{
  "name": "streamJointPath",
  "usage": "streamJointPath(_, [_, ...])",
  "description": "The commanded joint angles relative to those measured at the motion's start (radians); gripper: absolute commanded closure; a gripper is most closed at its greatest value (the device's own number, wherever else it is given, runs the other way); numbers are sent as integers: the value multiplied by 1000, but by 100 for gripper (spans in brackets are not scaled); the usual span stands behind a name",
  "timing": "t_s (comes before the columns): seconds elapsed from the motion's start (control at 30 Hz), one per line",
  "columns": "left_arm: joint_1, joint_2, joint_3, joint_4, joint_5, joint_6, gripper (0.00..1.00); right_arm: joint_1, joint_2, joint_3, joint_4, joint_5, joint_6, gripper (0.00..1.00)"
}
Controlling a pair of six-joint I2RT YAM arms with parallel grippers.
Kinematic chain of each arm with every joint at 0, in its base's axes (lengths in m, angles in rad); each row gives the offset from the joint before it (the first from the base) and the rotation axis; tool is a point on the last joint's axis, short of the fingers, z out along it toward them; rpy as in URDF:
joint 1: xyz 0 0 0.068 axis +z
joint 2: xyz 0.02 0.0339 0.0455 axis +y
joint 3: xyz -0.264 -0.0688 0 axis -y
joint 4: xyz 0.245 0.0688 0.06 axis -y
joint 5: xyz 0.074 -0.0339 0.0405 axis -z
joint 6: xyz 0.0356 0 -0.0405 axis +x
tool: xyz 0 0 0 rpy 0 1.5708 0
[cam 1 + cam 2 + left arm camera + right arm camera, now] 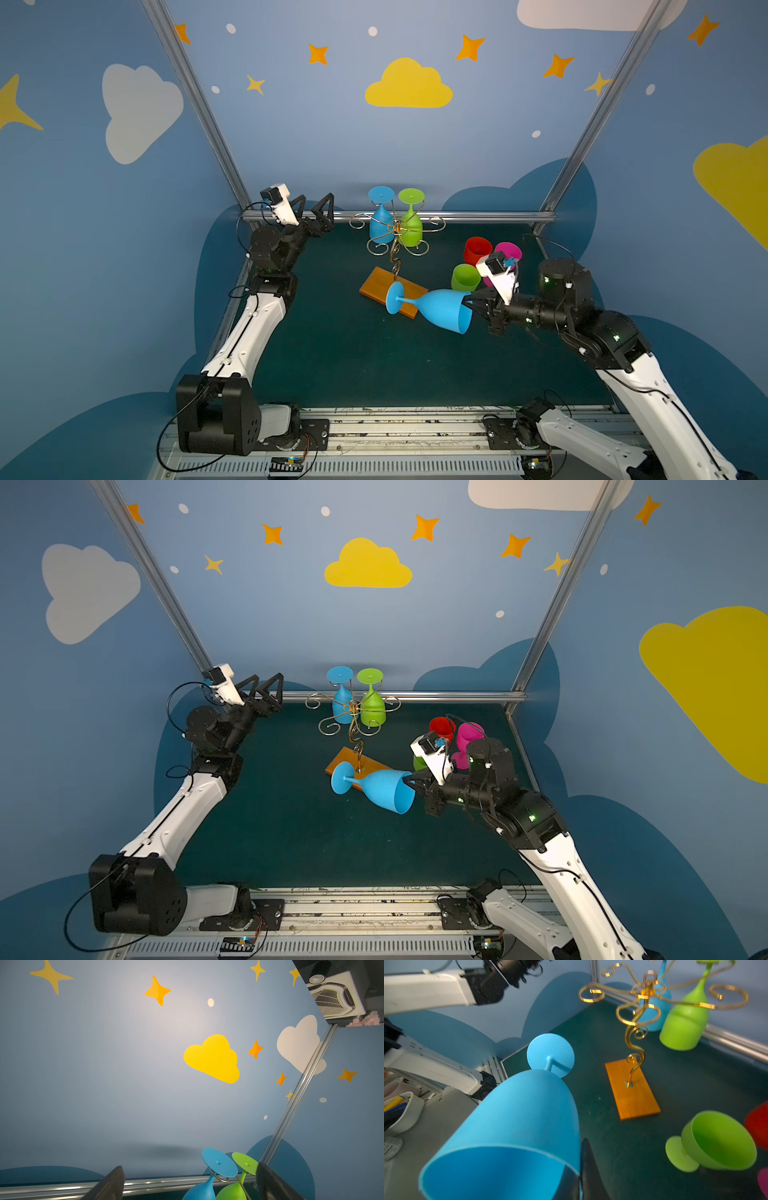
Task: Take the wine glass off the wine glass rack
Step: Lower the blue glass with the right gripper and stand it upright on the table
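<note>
Right wrist: right end effector (580, 1169) pinching blue wine glass (517, 1126) rim; left end effector (318, 208) spread wide

Tabletop (353, 353): dark green, seen beneath everything.
Green cup (465, 277): set on the tabletop, upright, mouth open upward.
Red cup (477, 249): placed just behind the green cup.
Magenta cup (508, 252): placed beside the red cup, partly hidden.
Walls (291, 124): painted blue, with clouds, stars and dots.
Metal rail (478, 216): seen along the far edge of the tabletop.

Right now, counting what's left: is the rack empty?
No, a blue glass and a green glass hang on the rack.
</note>
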Motion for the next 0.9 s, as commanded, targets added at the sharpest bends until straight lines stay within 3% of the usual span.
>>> streamJointPath(0.0, [10,-34,-19,47,-19,-30,4,6,11,-15,-166,176,25,100])
streamJointPath(0.1, [13,-43,-39,53,-33,-35,4,6,59,-2,-248,321,66,100])
streamJointPath(0.27, [17,-54,-47,42,-31,-48,4,9,153,6,-293,419,103,100])
streamJointPath(0.57, [26,-89,-65,13,-47,-38,5,19,357,29,-309,470,141,100])
streamJointPath(0.87, [35,-109,-66,-21,-68,-18,5,23,605,169,-448,535,279,100])
